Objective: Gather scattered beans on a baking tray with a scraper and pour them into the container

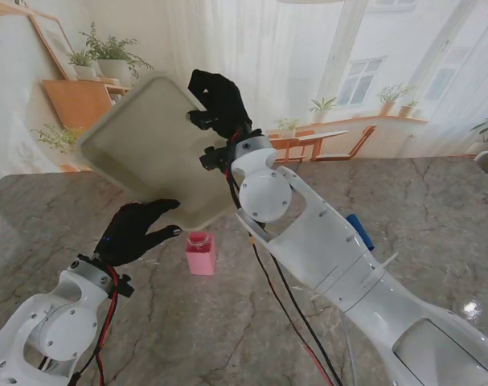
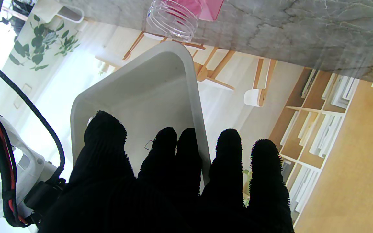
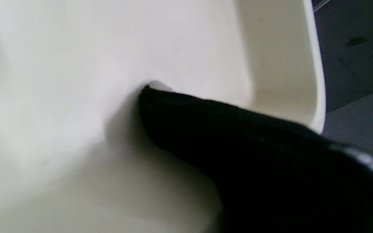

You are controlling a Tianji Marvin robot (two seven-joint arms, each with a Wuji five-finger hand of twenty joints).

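**Tray tipped up over the pink container, both hands on it**

I see the baking tray (image 1: 147, 145) lifted off the bench (image 1: 436, 209) and tilted steeply, its hollow inner side turned toward my stand camera and its lowest corner hanging just above the container (image 1: 201, 252). The container is a small pink, square-sided box with a clear round mouth, standing upright on the bench directly nearer to me than that low corner. In the left wrist view the container's ribbed open mouth (image 2: 173, 17) sits just past the tray's rounded corner (image 2: 170, 48), with a visible gap between the two.

My right hand (image 1: 219, 100) is clamped on the tray's upper edge; the black-gloved fingers wrap over the rim, and the right wrist view shows one finger (image 3: 225, 129) pressed flat against the tray's pale inner surface (image 3: 76, 97). My left hand (image 1: 135, 232) supports the tray's lower edge just left of the container, with the fingers (image 2: 163, 152) spread, some lying inside the tray wall and others outside it.

I cannot make out any beans in the tray or in the container. A blue object (image 1: 359, 232) lies on the bench to the right of the container, partly hidden behind my right arm; I cannot tell what it is.
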